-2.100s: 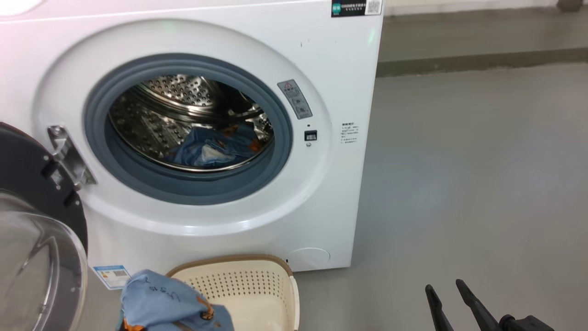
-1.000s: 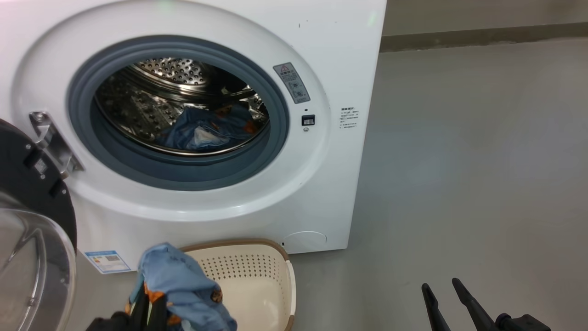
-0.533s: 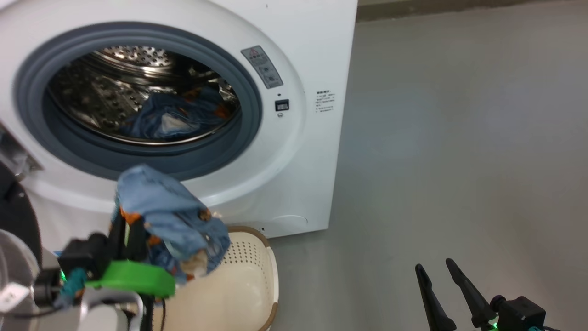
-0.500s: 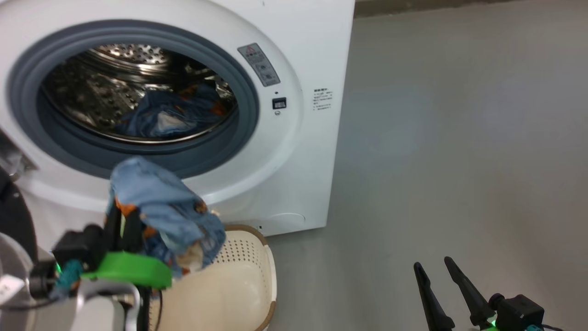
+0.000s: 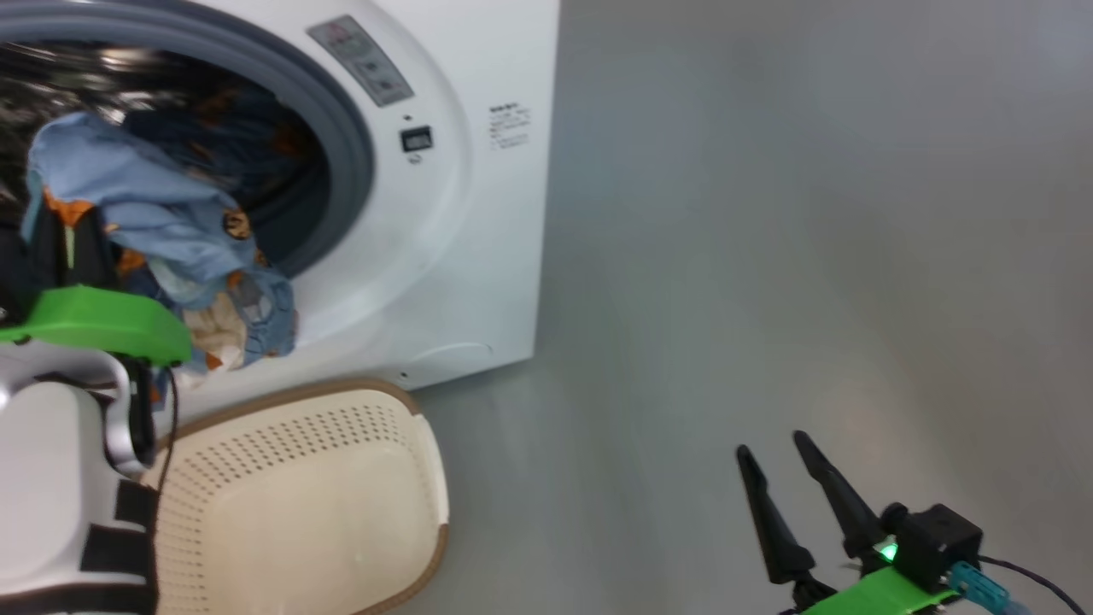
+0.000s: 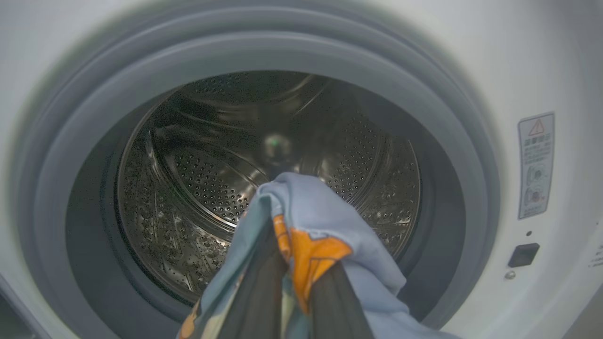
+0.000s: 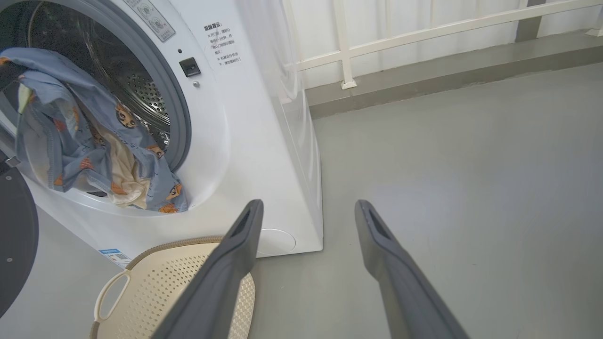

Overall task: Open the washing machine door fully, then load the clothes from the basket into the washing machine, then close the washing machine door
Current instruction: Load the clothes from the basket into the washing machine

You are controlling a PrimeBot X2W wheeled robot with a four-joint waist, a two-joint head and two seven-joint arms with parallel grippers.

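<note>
My left hand [image 6: 294,263] is clamped on a fold of the light blue garment [image 6: 325,207], right in front of the washing machine [image 5: 478,256] opening. The rest of the cloth hangs below my 2 fingers, across the lower rim. The basket [image 5: 290,512], in what shows of it, looks empty. I should reach past the grey gasket [image 6: 70,165], deep into the steel drum [image 6: 207,179], before letting go, so no tail fouls the door [image 7: 14,235]. My right hand [image 5: 770,444] hangs wide and empty over the floor [image 5: 768,256].

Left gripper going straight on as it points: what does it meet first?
Likely nothing before the back of the perforated steel drum; the left gripper, shut on the light blue printed garment, points through the grey gasket.
</note>
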